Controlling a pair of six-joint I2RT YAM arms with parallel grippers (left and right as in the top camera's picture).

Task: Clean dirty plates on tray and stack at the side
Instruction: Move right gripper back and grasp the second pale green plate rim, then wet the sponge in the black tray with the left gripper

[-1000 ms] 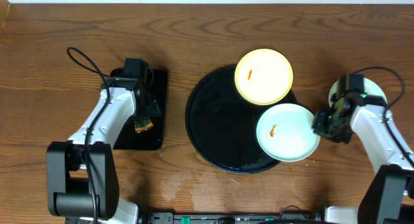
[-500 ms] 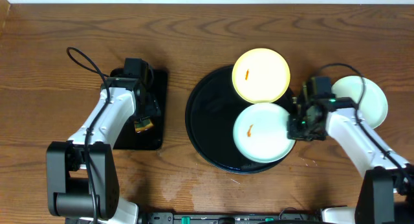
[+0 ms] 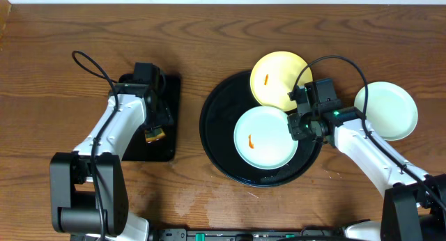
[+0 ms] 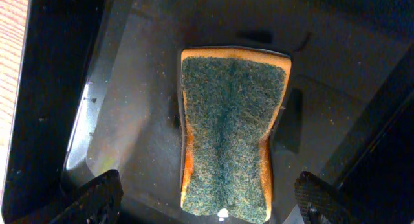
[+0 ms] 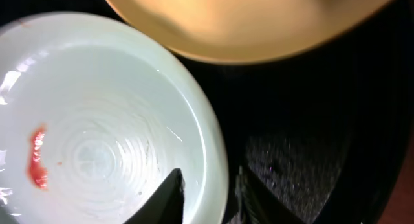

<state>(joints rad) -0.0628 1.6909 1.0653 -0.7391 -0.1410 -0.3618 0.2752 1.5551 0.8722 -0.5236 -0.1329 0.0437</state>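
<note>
Inspection found, on your station, one sponge [image 4: 229,130] lying directly beneath the left gripper [image 4: 208,199], between its two fingers and touching neither. Its green scouring face was up over an orange body, and its long sides were pinched inward. It lay flat on a small rectangular black tray [image 4: 123,120], itself under that gripper on your wooden table [image 3: 223,32].

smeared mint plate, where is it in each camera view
overhead: smeared mint plate lies on the round black tray, low centre, just left of the right gripper.
left wrist: not in it; only a sponge on a rectangular tray.
right wrist: fills the left half, rim between the fingertips at the bottom edge.
shared landmark: the yellow plate, next to it in both.
</note>
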